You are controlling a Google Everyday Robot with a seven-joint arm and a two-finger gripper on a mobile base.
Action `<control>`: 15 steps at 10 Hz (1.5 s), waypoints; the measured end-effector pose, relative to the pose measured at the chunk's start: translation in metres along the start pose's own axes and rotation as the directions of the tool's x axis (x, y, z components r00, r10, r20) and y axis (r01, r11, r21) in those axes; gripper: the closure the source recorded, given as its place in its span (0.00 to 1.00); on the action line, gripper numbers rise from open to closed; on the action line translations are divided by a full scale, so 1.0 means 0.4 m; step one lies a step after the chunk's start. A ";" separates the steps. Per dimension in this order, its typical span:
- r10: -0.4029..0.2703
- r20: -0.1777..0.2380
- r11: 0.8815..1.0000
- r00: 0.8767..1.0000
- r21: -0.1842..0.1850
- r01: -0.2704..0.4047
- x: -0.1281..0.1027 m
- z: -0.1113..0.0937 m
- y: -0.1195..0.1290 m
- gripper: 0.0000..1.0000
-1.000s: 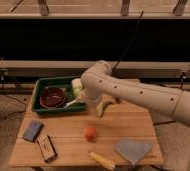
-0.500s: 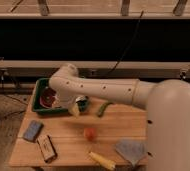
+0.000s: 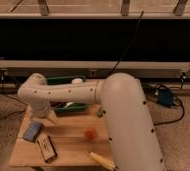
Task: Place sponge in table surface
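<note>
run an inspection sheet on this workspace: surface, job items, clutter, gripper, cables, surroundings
surface: light wooden table surface, right part hidden by the arm
job's things: blue-grey sponge lying flat on the table near the left edge
clutter: brown block in front of the sponge; red fruit mid-table; yellow item at the front; green tray at the back
grippers: gripper low over the table's rear left, just right of the sponge
cables: black cable hanging behind the arm
surroundings: horizontal rail behind; blue object on the floor at right
</note>
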 end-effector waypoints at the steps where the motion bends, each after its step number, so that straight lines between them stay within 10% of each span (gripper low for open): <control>1: -0.029 0.012 0.999 1.000 -0.017 0.029 -0.018 0.037 -0.025 0.20; 9: -0.087 0.058 0.994 0.995 -0.065 0.090 -0.046 0.123 -0.123 0.20; 15: -0.102 0.062 0.990 0.993 -0.094 0.107 -0.032 0.123 -0.125 0.74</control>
